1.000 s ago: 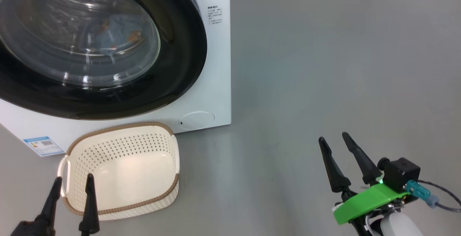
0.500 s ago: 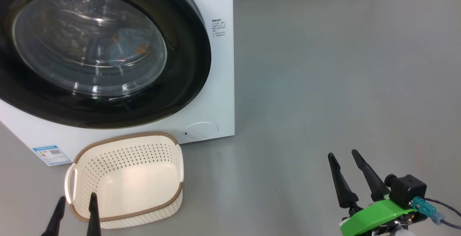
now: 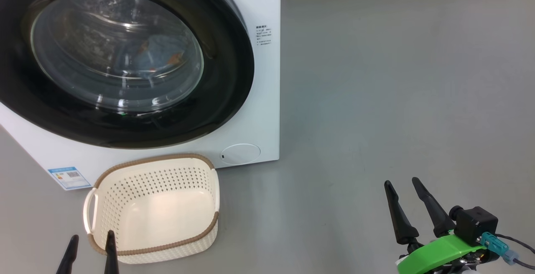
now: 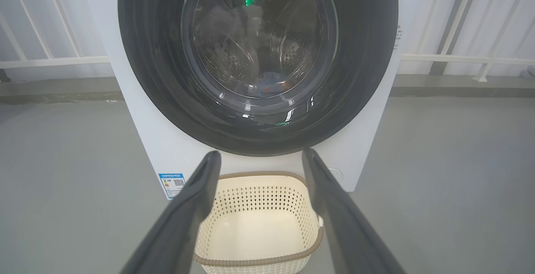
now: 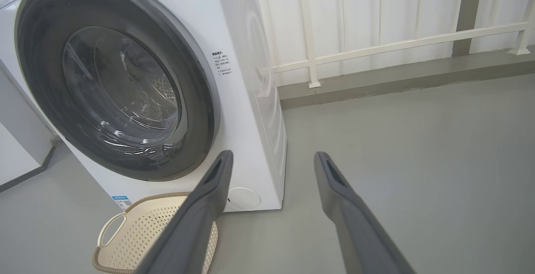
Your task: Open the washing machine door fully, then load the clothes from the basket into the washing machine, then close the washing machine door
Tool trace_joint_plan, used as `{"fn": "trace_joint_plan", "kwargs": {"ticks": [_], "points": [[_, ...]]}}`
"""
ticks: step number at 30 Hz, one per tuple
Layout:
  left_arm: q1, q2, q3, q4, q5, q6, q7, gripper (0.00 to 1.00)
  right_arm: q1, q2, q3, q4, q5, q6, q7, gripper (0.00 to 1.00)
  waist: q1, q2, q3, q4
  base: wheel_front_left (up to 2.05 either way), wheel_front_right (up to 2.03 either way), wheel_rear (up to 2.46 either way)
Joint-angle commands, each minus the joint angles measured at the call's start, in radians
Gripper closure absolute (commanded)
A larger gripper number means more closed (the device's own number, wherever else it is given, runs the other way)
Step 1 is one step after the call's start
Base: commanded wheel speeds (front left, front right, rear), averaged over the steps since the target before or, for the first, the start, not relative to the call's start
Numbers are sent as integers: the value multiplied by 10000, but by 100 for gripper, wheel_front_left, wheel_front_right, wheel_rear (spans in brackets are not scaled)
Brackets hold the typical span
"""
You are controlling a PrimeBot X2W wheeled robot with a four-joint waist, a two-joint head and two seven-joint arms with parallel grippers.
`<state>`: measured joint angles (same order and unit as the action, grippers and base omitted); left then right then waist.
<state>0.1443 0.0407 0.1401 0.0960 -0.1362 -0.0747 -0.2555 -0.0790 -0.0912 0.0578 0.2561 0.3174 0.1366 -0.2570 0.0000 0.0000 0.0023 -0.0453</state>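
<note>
Task looked nearly complete, as far as I could judge. The washing machine door [image 3: 125, 56] sat flush against the front of the washing machine [image 3: 265, 98], i.e. shut. Behind its glass the clothes [image 3: 156, 54] were lying low in the drum, light blue w/ some orange print. The basket [image 3: 159, 158] stood on the floor just in front of the machine, below the door, and it was empty. So opening, loading and closing all seemed done; prob. nothing was left except to take the arms away. Whether the latch had really caught, I could not tell.

Left gripper [image 3: 92, 242]: fingers spread, holding nothing. In the left wrist view the basket showed between the two fingers, directly ahead and lower. In the head view one fingertip overlapped the near rim, but contact could not be confirmed. The door was farther on, above the basket, apart from the fingers.

Right gripper [image 3: 400, 181]: fingers also spread, empty, over bare floor to the right of the machine, well apart from basket and door.
</note>
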Motion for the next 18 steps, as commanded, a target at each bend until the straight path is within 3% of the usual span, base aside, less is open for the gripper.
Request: {"fn": "trace_joint_plan", "kwargs": {"ticks": [1,18], "points": [[-192,97,286,-182,-22,76,-63,0,-63,12,213,-279,-81,-59,-47,0,0,0,4,17,0,0,0],[-268,96,259,-31,-80,97,-63,0,-46,56,161,-242,-82,-59,-47,0,0,0,0,165,0,0,0]]}}
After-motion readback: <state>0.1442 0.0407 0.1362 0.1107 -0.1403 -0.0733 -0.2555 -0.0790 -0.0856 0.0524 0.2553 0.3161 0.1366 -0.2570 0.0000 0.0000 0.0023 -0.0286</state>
